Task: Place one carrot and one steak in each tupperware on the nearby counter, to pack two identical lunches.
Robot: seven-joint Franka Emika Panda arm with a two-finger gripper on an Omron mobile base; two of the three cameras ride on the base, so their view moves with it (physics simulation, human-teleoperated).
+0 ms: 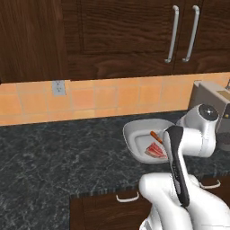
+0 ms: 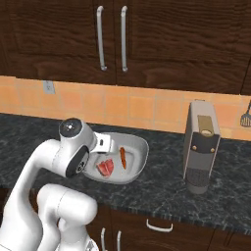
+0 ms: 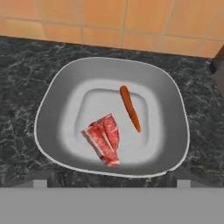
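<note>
Closest to you, the gripper (image 3: 112, 183) hangs just above the near rim of the rounded tupperware (image 3: 52, 109), its two dark finger tips (image 3: 40, 180) set wide apart at the bottom of the hand view with nothing between them, so you are carrying nothing. Inside the tray, the steak (image 3: 104, 138) lies on the nearer part of the floor and the carrot (image 3: 130, 108) lies slantwise just beyond it, close by but apart from it; this lunch looks packed. The tray sits on the black marbled counter (image 1: 54, 157), with the orange tiled wall (image 3: 109, 19) behind it and a grey coffee machine (image 2: 201, 147) well off to the right. The risk now is in leaving: drop or swing the open fingers low and you could clip the tray's rim, shove it along the stone, or knock the carrot, which would likely roll. Lift straight up before you turn. The second tray and the other carrot and steak lie outside these views, so judge this as about half done.
</note>
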